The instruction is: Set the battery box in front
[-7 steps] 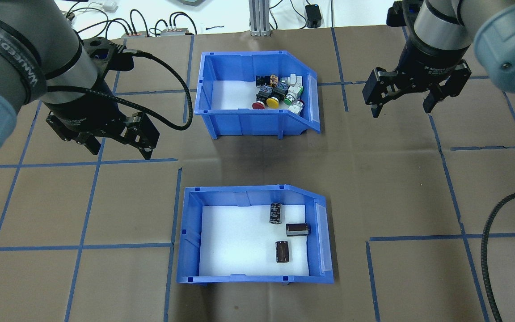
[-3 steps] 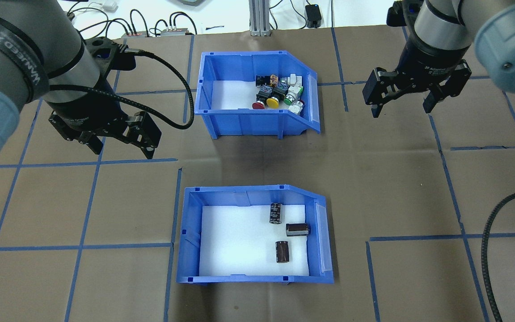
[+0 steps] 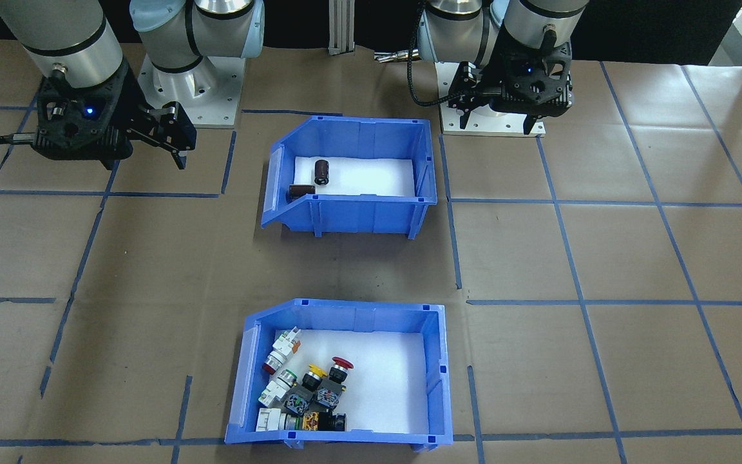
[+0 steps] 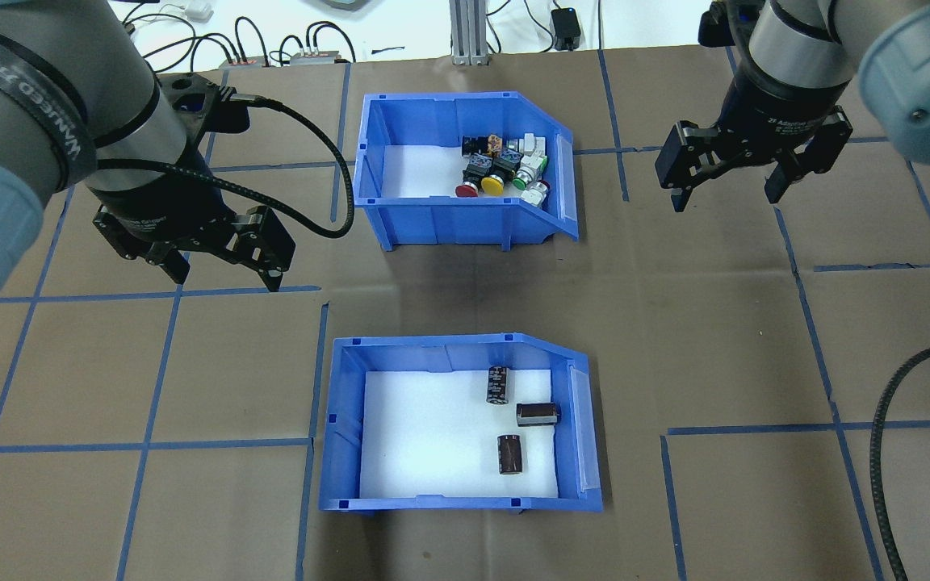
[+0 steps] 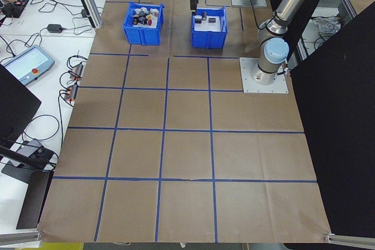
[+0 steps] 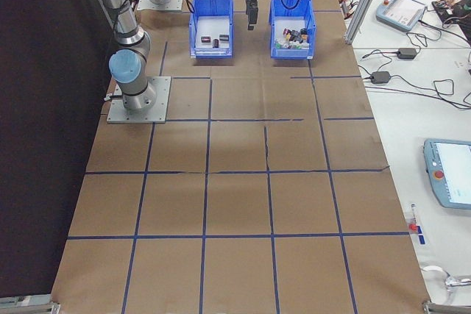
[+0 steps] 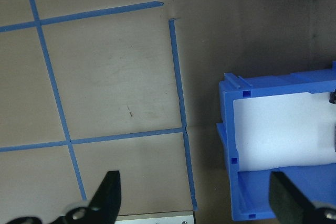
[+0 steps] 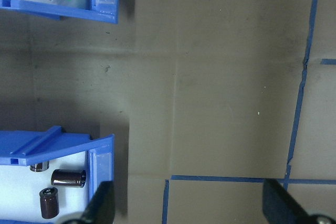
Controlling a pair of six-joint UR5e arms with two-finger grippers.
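The battery box (image 4: 334,428), a blue bin with a white floor, sits at the table's near middle and holds three dark brown cylinders (image 4: 510,453). In the front-facing view this box (image 3: 371,216) is the bin closer to the robot's base. My left gripper (image 4: 227,274) hovers open above the paper, to the left of the box and a little beyond it. Its wrist view catches the box's corner (image 7: 233,145) at the right. My right gripper (image 4: 723,198) hangs open far to the right, with the box's cut-away end (image 8: 100,156) showing at its view's lower left. Neither gripper holds anything.
An identical blue bin (image 4: 449,218) with colourful push-button switches (image 4: 505,165) stands directly beyond the battery box, a gap of bare paper between them. Blue tape lines grid the brown table cover. Cables and devices lie along the far edge (image 4: 271,48).
My left gripper has barely moved. The right gripper and both bins stay put.
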